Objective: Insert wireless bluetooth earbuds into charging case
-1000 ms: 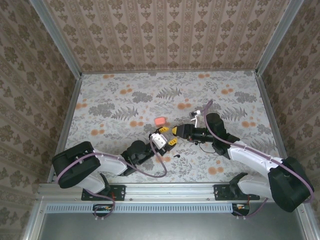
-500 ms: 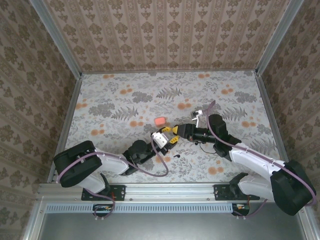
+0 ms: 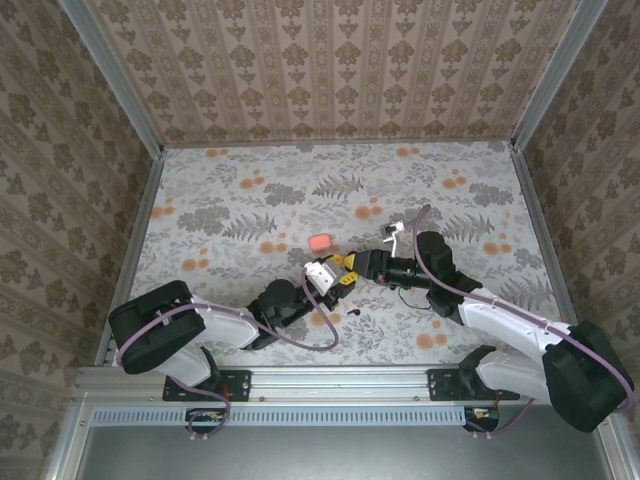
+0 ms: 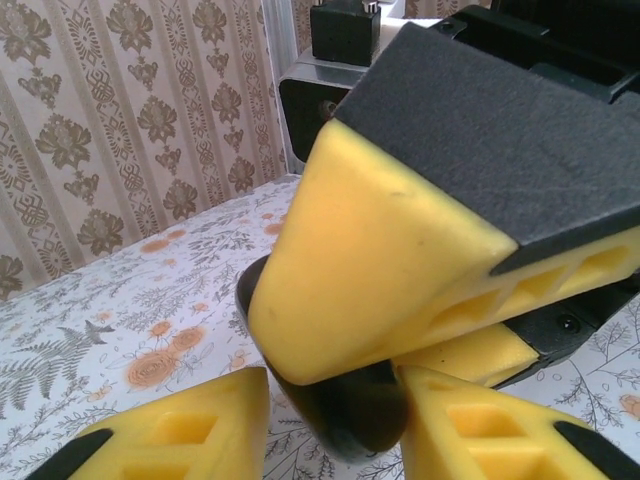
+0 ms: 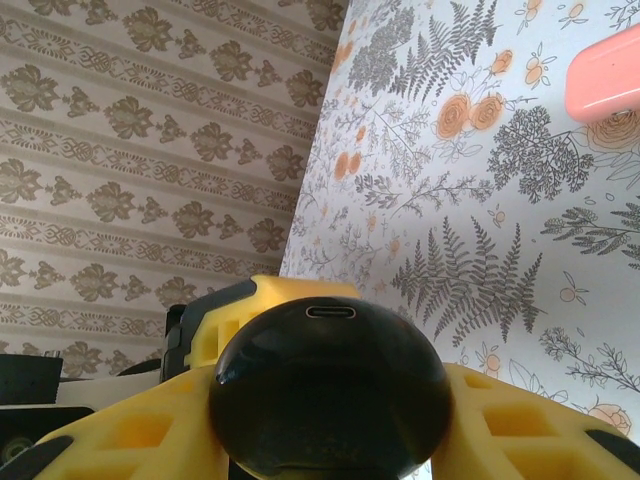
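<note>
Case (image 5: 330,390): black, glossy, rounded hard shell. I'd judge it light and slippery. My right gripper (image 5: 335,440) pinches it across the sides, near the front middle of the table (image 3: 240,200). My left gripper (image 4: 335,425) straddles its lower end; I can't tell if the fingers bear on it. Best hold is the broad flanks, clear of the lid seam. The dark speck nearby is probably an earbud (image 3: 352,313): tiny, so a fingertip pinch.

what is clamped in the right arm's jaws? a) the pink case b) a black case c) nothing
b, the right wrist view has the black case, port up, pinched between the yellow jaws, while the pink case lies off on the table.
</note>
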Action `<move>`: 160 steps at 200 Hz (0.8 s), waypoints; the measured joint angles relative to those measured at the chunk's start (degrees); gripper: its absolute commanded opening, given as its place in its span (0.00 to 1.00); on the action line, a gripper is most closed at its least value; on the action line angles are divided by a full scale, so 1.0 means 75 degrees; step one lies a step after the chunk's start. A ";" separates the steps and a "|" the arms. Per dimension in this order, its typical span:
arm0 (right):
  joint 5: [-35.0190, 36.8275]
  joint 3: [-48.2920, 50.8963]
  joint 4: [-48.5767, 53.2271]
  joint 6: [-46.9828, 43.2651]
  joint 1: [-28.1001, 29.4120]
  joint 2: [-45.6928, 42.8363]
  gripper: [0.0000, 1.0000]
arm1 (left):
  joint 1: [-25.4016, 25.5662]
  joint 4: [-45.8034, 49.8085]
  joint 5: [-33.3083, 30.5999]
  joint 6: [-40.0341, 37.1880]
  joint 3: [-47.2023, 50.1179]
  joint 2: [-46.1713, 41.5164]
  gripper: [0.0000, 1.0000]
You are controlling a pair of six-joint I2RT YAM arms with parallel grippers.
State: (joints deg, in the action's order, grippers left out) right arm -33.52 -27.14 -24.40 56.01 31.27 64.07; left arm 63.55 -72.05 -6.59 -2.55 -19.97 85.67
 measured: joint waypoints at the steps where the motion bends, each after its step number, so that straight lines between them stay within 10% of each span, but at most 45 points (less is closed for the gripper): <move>1: 0.0003 0.0000 -0.0003 0.0003 0.0000 0.0000 0.46 | 0.0003 0.0000 -0.0003 0.0000 0.0000 0.0000 0.34; 160: 0.0187 0.0087 0.0498 -0.0629 0.0067 -0.0428 0.78 | -0.0087 -0.0050 -0.0146 0.0574 0.0286 -0.0073 0.14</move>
State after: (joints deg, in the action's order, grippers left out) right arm -32.12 -26.48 -20.67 51.29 31.77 60.86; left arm 62.89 -72.42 -7.68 1.76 -17.82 85.12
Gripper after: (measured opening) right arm 0.772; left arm 0.206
